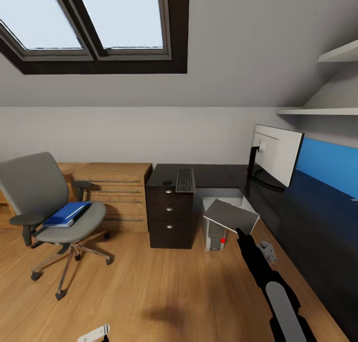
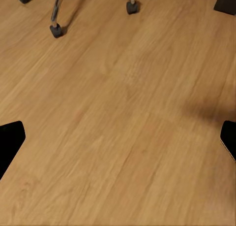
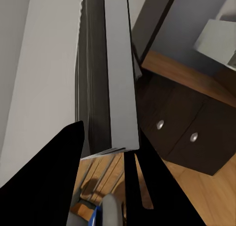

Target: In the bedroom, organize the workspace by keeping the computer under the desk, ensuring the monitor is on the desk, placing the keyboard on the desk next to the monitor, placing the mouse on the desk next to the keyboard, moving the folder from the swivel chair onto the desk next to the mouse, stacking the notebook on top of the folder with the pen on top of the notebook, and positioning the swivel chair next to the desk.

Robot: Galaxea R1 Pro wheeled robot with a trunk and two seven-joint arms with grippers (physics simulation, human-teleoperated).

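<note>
A grey notebook [image 1: 231, 215] is tilted in the air in front of the computer tower [image 1: 215, 235], which stands under the dark desk [image 1: 214, 175]. My right gripper [image 1: 242, 231] is shut on its lower edge; in the right wrist view the notebook [image 3: 105, 78] sits between the black fingers [image 3: 59, 167]. On the desk are the monitor [image 1: 276, 155], the keyboard [image 1: 185, 180] and a small mouse [image 1: 167, 182]. A blue folder [image 1: 67, 213] lies on the grey swivel chair [image 1: 35, 188] at the left. My left gripper [image 2: 118, 142] hangs open over bare floor.
A wooden dresser [image 1: 117, 185] stands between the chair and the desk's drawer unit [image 1: 170, 215]. White shelves [image 1: 318, 111] hang above the desk's right wing. The chair's castors [image 2: 56, 30] are near my left gripper. Wooden floor [image 1: 149, 287] spreads in front.
</note>
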